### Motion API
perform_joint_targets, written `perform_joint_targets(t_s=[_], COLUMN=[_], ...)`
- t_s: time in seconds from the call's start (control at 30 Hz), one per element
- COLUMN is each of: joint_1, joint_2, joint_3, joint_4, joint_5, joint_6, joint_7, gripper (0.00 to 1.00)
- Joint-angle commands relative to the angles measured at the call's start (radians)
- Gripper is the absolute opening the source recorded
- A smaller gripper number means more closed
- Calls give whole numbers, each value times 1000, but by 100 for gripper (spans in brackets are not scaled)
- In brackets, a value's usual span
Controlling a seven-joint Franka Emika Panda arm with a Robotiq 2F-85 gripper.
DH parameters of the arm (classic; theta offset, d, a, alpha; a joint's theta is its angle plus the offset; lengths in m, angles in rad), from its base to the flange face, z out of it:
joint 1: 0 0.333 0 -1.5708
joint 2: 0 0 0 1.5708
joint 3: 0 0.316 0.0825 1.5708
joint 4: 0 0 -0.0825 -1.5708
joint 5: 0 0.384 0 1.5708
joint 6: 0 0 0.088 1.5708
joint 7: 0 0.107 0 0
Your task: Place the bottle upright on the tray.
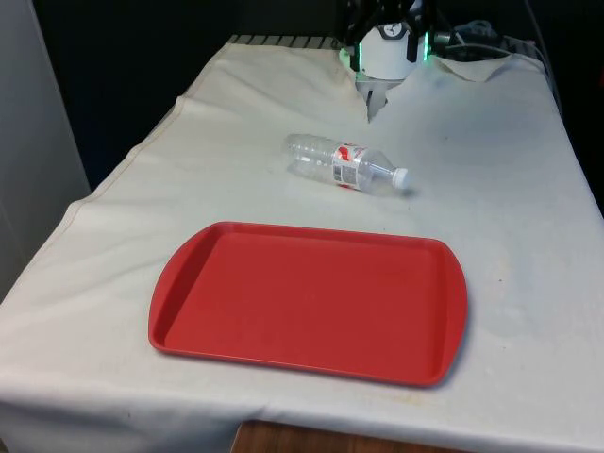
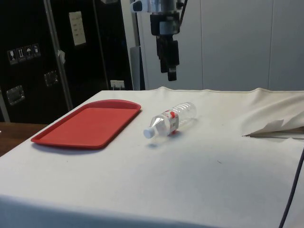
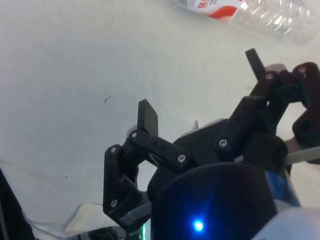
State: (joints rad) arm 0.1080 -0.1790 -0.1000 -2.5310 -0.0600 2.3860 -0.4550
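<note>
Starting at the left of the front view: the red tray (image 1: pixel 307 302) fills the lower centre of the frame, flat on the white cloth (image 1: pixel 510 217), nothing on it. Moving right and up, there's the bottle (image 1: pixel 346 165), clear plastic with a red-and-white label, lying on its side just above the tray's far rim but apart from it. Its long axis runs nearly across the frame, base toward the left, white cap (image 1: pixel 401 176) toward the right and tipped slightly down. Top centre-right, the gripper (image 1: pixel 376 106) hangs above the cloth, and the bottle lies below it in the frame, toward the tray.

Over to the side view: tray at mid-left, bottle in the centre with its cap toward the lower left, gripper (image 2: pixel 172 71) in the upper centre, well clear of the table and above and behind the bottle's base end.

The wrist view settles the hand: the two black fingers (image 3: pixel 147 117) stand spread wide apart, nothing between them, and the bottle's label sits at the upper right edge of the frame.

So the call here: the approach hasn't closed. The gripper likely needs to come down and toward the tray, fingers spanning the bottle across its body, not along its length. A round bottle could roll if nudged.
</note>
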Motion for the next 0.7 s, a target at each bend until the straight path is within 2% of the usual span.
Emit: perform_joint_targets(t_s=[0.0, 0.17, 0.23, 0.27, 0.37, 0.57, 0.67], joint_1=[0, 3, 2, 0, 2, -2, -3], joint_2=[1, 17, 25, 20, 34, 45, 59], joint_3=[0, -1, -1, 0, -1, -3, -8], joint_4=[-1, -9, -11, -7, -12, -10, -9], joint_5=[0, 7, 6, 0, 5, 0, 2], joint_6=[3, 31, 39, 24, 46, 44, 60], joint_7=[-5, -45, -61, -48, -78, -104, -136], gripper=[100, 100, 100, 100, 100, 100, 100])
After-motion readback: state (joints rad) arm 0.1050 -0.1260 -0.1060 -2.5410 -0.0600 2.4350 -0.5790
